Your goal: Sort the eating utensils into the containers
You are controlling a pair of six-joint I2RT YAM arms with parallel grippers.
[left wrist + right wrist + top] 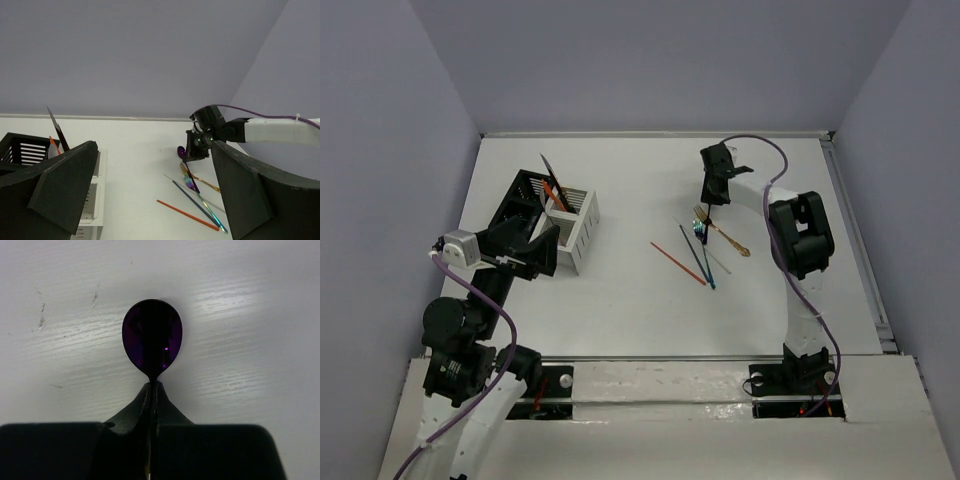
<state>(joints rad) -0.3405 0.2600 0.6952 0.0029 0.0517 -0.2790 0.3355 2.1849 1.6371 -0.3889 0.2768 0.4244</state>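
Purple spoon: we see the bowl on one side of the fingers and the handle on the other. Right gripper: pinched tight on that spoon, well right of the white caddy. Left gripper: spread wide, empty, beside the caddy and partly hiding it.

Overhead camera above the near edge surveys the whole tabletop; left wrist looks low rightward, sharing the loose cutlery; right wrist faces the tabletop close-up.
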